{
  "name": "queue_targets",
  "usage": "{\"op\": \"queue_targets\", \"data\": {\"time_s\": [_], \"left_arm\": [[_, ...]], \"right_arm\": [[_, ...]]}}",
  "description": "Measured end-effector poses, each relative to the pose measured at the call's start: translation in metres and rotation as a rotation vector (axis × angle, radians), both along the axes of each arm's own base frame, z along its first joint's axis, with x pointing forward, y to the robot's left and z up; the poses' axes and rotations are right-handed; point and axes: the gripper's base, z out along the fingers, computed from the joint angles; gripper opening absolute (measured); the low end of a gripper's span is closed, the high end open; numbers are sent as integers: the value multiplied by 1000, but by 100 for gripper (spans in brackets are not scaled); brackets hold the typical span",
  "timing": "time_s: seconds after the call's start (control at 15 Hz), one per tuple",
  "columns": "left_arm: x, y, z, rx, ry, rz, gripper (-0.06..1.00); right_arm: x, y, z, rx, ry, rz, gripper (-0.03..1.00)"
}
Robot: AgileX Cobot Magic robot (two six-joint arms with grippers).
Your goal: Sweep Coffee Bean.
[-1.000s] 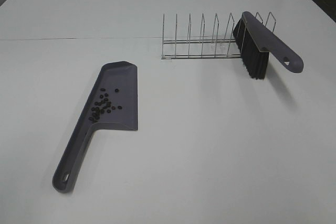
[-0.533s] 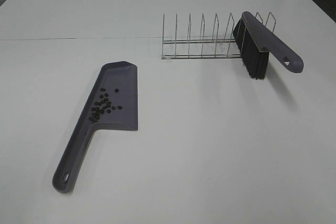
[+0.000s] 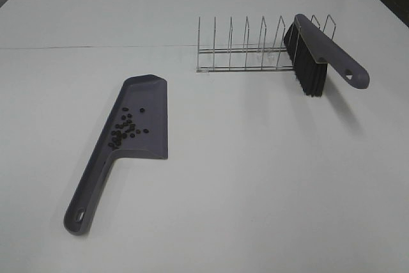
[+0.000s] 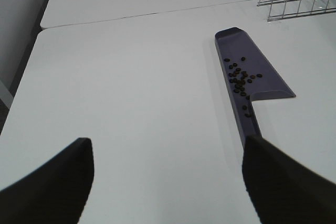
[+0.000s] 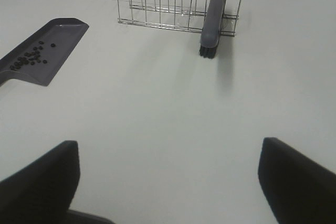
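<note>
Comparing with a second ago, nothing shifts: the coffee beans [image 3: 125,127] lie clustered on the grey dustpan [image 3: 144,103] toward the table's [image 3: 255,177] left edge, so sweeping looks finished. The brush [image 3: 323,55] leans in the wire rack [image 3: 243,49] near the far edge

Both grippers, left gripper [image 4: 165,182] and right gripper [image 5: 168,182], stand released and empty, their fingers cut off by the frame and absent from the high view

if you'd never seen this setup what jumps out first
The grey dustpan lying flat on the white table, left of the middle, with a loose cluster of dark coffee beans already on its blade. Next, the wire rack further back on the right, with the brush propped in its right end, bristles down. Both grippers are open and hold nothing.
</note>
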Motion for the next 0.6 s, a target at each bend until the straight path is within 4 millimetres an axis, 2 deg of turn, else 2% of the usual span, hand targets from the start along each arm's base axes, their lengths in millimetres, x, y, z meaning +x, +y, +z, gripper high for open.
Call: {"op": "queue_targets", "data": {"time_s": [0.2,0.6], "left_arm": [[0,0,0,0,0,0,71],[0,0,0,0,0,0,71]], "right_arm": [[0,1,0,0,0,-72,79],[1,1,0,0,0,-83,79]]}}
